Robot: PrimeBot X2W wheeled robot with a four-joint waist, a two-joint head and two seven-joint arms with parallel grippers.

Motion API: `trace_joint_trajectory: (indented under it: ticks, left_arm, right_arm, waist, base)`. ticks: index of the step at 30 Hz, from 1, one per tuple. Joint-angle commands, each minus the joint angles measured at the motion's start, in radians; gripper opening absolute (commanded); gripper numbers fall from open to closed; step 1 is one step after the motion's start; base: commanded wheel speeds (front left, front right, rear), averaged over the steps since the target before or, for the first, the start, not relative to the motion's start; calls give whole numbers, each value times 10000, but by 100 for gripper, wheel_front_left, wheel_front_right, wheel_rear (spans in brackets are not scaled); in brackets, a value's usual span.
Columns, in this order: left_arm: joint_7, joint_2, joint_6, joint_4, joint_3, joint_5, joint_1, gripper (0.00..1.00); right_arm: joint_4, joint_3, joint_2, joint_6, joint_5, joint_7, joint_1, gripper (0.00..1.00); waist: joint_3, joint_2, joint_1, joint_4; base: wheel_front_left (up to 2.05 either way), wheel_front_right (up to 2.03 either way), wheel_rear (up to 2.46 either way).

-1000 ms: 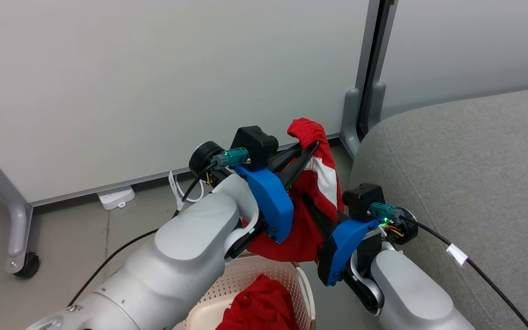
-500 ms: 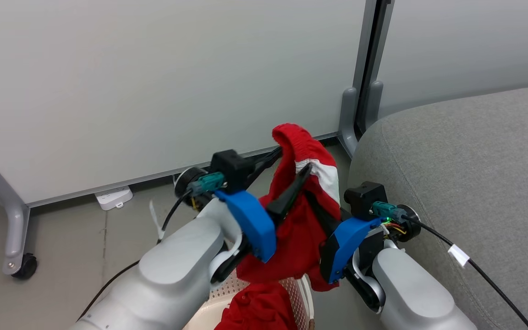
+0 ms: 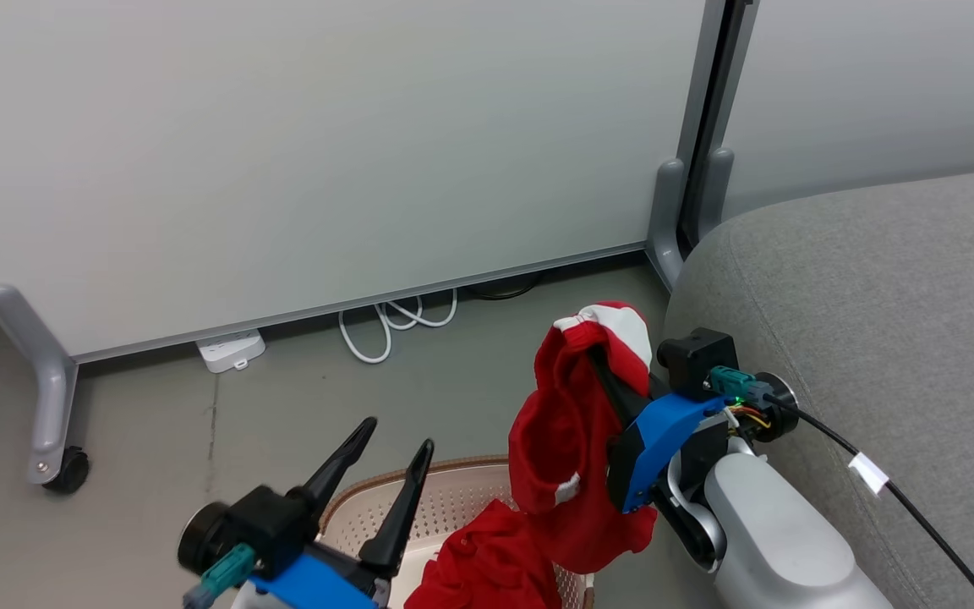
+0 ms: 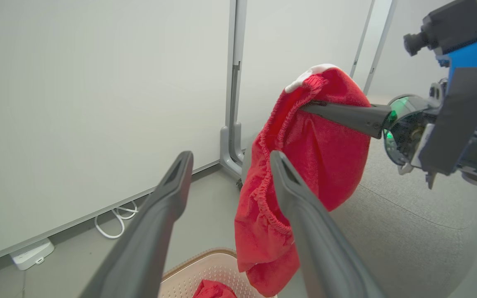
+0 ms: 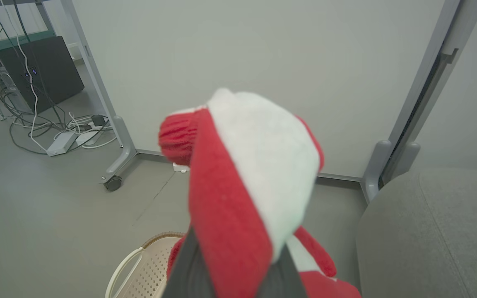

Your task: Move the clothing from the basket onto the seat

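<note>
The left gripper (image 3: 398, 431) hovers over the near-left rim of the basket (image 3: 453, 464), fingers spread, holding nothing. The 1 basket stands on the floor with 1 red garment (image 3: 487, 562) heaped at its right side. The right gripper (image 4: 313, 108), fingers pressed together, pinches a 2nd red garment (image 3: 563, 423) near its white-panelled top; the cloth hides the fingertips and hangs above the basket's right edge. Clothing total: 2. Just right stands 1 grey seat (image 3: 876, 296). Beyond, on the floor: 1 white power strip (image 3: 231, 349), 1 looped white cable (image 3: 398, 320), 1 castor (image 3: 64, 474). Behind these stand 2 pale wall panels (image 3: 326, 152)
</note>
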Motion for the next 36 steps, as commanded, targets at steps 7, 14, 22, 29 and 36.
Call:
trace_joint_trajectory:
  ticks: [7, 14, 22, 29, 36]
  left_arm:
    - [-28, -183, -56, -1289, 1664, 1173, 2219, 100]
    - [-31, -850, -590, -1216, 2499, 1879, 2839, 100]
    - [-30, -1318, -1148, -899, 3087, 2411, 2961, 100]
    - [-31, -1539, -1348, -762, 3591, 2670, 3260, 100]
    - [-31, -1792, -1526, -789, 3843, 2930, 3175, 100]
  right_arm:
    - [-277, -493, -12, -3, -305, 82, 307, 0]
    - [-519, -528, -12, -3, -338, 186, 471, 0]
    - [-629, -406, -12, -3, -251, 273, 538, 0]
    - [-659, -410, -12, -3, -272, 322, 496, 0]
    - [-759, -364, -11, -3, -382, 411, 397, 0]
  waist:
    - [59, -1, 0, 371]
    - [83, -1, 0, 405]
    - [31, -1, 0, 156]
    - [-35, -1, 0, -408]
    - [92, -1, 0, -1752]
  base:
    - [0, 0, 0]
    - [0, 0, 0]
    - [0, 0, 0]
    - [0, 0, 0]
    - [0, 0, 0]
